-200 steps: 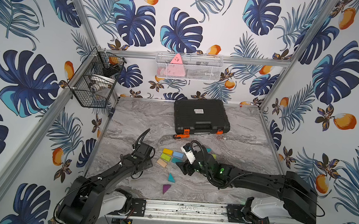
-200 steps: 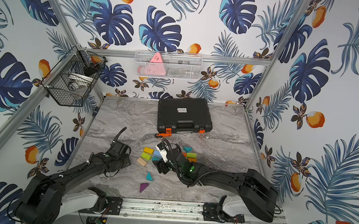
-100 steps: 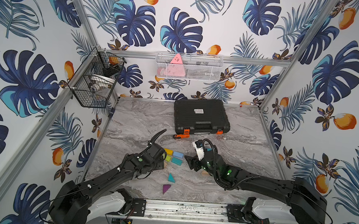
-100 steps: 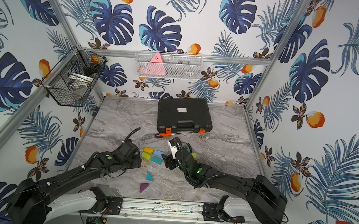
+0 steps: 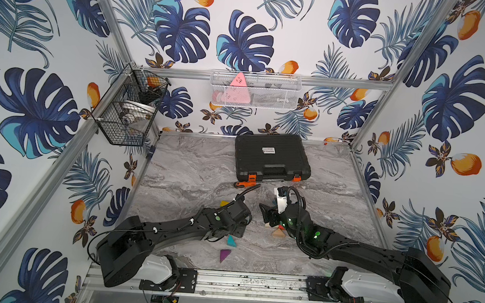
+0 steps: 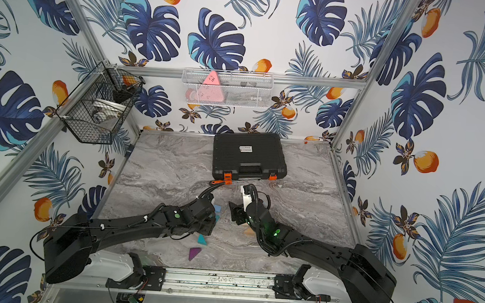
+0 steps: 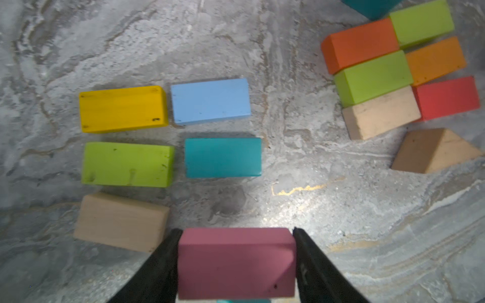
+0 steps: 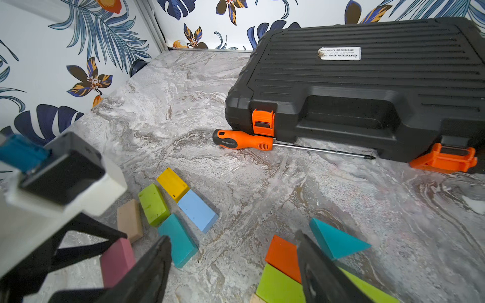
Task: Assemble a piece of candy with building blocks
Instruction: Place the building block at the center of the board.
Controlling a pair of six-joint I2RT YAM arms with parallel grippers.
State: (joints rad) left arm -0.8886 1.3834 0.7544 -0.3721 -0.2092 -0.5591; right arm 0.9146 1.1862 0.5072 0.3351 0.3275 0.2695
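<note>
**Marble table, pink block clamped on the left**

Marble tabletop (image 5: 194,166) sits between leaf-printed walls, with a black case (image 5: 270,156) at 12 o'clock. The case's white label (image 8: 340,53) shows upside down to the right wrist camera and seems to read GREENER; the finer print is too small to make out. A screwdriver (image 8: 242,140) lies along the case's front edge, and the print on its handle is unreadable. Bare marble lies open from 9 to 11 o'clock and at 3 o'clock.

The blocks lie around the centre, toward 6 o'clock. The left gripper (image 7: 236,230) is clamped on a pink block (image 7: 236,262) at its short ends, just beside a plain wood block (image 7: 120,221). Past these lie two pairs with thin gaps: a green block (image 7: 127,164) with a teal block (image 7: 223,157), and a yellow block (image 7: 122,109) with a light blue block (image 7: 210,101). The right gripper (image 8: 233,251) has its jaws apart and empty, close by a tight cluster (image 7: 372,78) of orange, green, red and wood pieces. A purple triangle (image 5: 224,254) lies alone at 6 o'clock, near the front edge.
</note>
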